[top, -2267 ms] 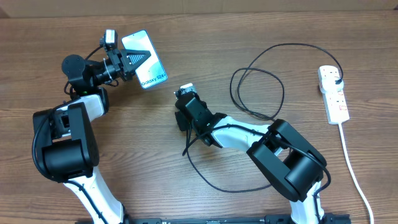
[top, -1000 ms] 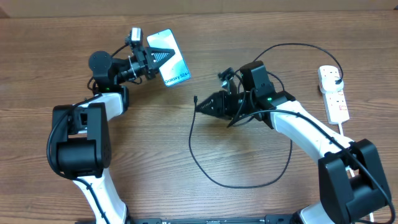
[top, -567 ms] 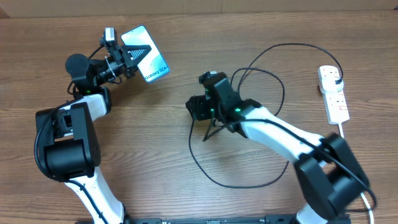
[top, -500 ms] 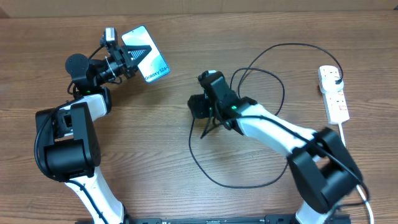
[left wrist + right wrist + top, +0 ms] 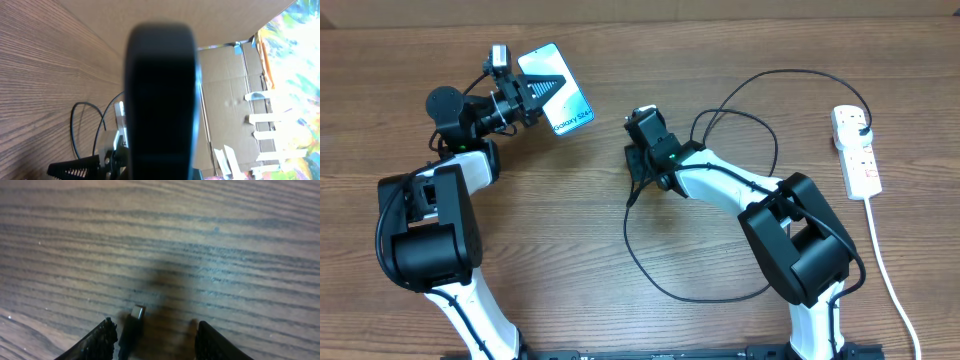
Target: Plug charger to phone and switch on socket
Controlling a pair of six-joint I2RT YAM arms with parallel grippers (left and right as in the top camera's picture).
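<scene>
My left gripper point(image 5: 533, 93) is shut on the phone point(image 5: 560, 100), held off the table at the back left with its lit blue screen facing up. In the left wrist view the phone's dark edge point(image 5: 160, 100) fills the middle. My right gripper point(image 5: 636, 178) is low over the table's middle, open. In the right wrist view its fingers point(image 5: 157, 340) straddle the charger's small connector tip point(image 5: 138, 312), which lies on the wood close to the left finger. The charger's black cable point(image 5: 720, 295) loops over the table to its plug point(image 5: 861, 122) in the white socket strip point(image 5: 857, 155) at the right.
The socket's thick white lead point(image 5: 885, 260) runs down the right side to the front edge. Cable loops point(image 5: 760, 110) lie between my right arm and the socket. Cardboard boxes point(image 5: 235, 90) stand beyond the table in the left wrist view.
My right arm has swung and its gripper has shifted slightly back, over the cable's end. The left gripper and the phone have hardly moved in the last half second.
</scene>
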